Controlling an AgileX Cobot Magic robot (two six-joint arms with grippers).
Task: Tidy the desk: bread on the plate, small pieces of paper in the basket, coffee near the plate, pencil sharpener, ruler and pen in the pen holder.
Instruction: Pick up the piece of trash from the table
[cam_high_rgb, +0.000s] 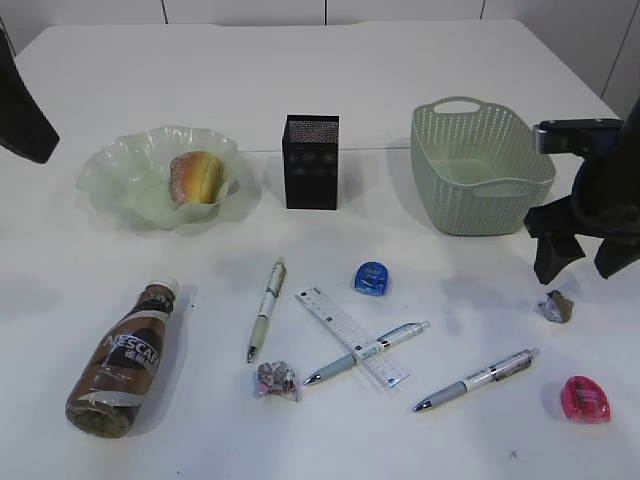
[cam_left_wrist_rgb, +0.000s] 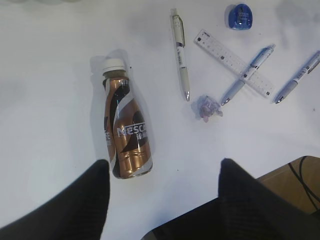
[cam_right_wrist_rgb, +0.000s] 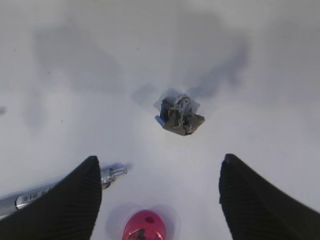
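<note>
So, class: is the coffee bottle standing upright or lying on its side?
Lying on its side. The coffee bottle rests lengthwise on the desk, white cap pointing toward the plate, label facing up.

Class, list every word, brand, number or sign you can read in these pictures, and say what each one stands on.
"NESCAFE": on the label of the coffee bottle lying on the desk.
Small print under the brand: too small to read.
Ruler scale marks and numbers: too small to read.
Printed strip on the pen: blurred, unreadable.

a lab-like test setup: plain white desk (cam_high_rgb: 320, 90), bare white walls.
</note>
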